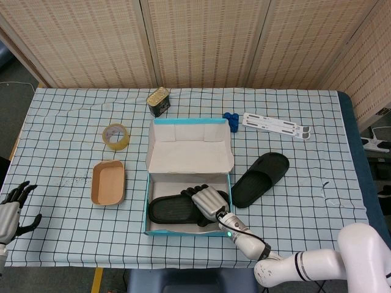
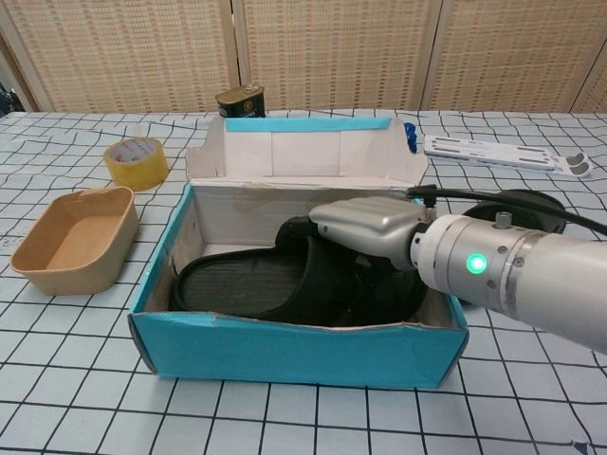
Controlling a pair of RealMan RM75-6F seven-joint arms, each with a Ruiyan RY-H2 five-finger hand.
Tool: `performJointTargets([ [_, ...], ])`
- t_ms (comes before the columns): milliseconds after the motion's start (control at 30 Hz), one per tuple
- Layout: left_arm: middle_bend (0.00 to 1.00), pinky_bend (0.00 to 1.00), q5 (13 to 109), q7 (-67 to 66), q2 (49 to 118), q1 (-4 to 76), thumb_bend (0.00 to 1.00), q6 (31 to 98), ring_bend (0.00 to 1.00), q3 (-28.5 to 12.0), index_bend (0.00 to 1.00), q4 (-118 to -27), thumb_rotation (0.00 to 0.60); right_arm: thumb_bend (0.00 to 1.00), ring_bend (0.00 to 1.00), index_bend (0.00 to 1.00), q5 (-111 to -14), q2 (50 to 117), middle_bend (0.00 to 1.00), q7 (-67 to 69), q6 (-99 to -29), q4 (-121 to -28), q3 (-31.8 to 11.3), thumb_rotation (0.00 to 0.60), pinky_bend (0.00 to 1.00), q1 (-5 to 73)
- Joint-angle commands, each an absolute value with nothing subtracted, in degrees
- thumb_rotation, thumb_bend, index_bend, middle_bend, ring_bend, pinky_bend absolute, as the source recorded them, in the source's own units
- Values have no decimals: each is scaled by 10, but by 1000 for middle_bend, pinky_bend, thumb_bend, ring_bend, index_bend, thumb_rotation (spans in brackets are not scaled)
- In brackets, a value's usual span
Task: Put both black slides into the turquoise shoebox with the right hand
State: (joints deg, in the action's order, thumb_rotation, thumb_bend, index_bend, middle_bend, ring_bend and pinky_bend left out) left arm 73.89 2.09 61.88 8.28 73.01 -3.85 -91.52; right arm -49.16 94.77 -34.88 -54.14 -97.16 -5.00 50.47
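The turquoise shoebox (image 1: pixel 183 232) (image 2: pixel 285 349) stands open at the table's middle, its lid flap upright at the back. One black slide (image 1: pixel 170 210) (image 2: pixel 232 284) lies flat inside it. My right hand (image 1: pixel 208 201) (image 2: pixel 368 224) reaches into the box's right half and grips that slide by its strap. The second black slide (image 1: pixel 261 178) (image 2: pixel 520 203) lies on the cloth just right of the box, partly hidden behind my right arm in the chest view. My left hand (image 1: pixel 11 210) hangs at the lower left edge of the table, fingers spread and holding nothing.
Left of the box sit a brown cardboard tray (image 1: pixel 108 182) (image 2: pixel 71 237) and a yellow tape roll (image 1: pixel 115 135) (image 2: pixel 136 159). A tin can (image 1: pixel 158 100) (image 2: pixel 239 100) stands behind the box. A blue object (image 1: pixel 230 116) and a white strip (image 1: pixel 276 126) (image 2: pixel 503 152) lie at the back right.
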Motion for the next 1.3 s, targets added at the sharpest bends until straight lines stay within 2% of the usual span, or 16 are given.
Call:
performJointTargets([
  [33,41,305,737,19,619,84,361,728,86,-39,134,-915,600,36,103,262,-490,936,264,-343,-528,-972,-48,600,256,508],
  [67,41,305,736,19,619,84,360,727,85,-39,134,-916,600,36,70,211,-493,933,216,-339,-525,-973,-49,600,233,508],
  [133,41,305,734,18,618,86,359,725,85,-40,134,-916,600,36,0,48,-511,927,76,-323,-525,-975,-51,600,153,505],
  [200,41,306,732,17,618,87,360,724,86,-42,134,-916,600,37,0,3,-530,920,17,-305,-524,-979,-53,600,91,501],
  [333,41,306,730,16,618,87,360,724,85,-42,134,-916,600,36,0,0,-560,907,0,-281,-524,-986,-52,600,35,494],
  [600,41,306,729,12,619,87,360,723,85,-41,134,-916,600,36,0,0,-584,893,0,-258,-528,-995,-54,600,4,487],
  [867,41,307,727,18,616,88,361,720,87,-42,134,-916,600,36,0,0,-648,811,0,-271,-643,-1076,-50,600,10,429],
  [967,41,308,728,19,616,87,361,721,87,-41,134,-916,600,36,0,23,-647,770,54,-291,-667,-1094,-42,600,92,410],
  [1100,41,308,725,17,617,87,361,720,87,-41,134,-916,600,36,0,100,-635,713,113,-270,-649,-1101,-29,600,119,392],
  [1300,42,309,721,15,618,87,361,719,87,-42,134,-917,600,36,0,113,-638,636,118,-198,-587,-1097,-8,600,105,378],
])
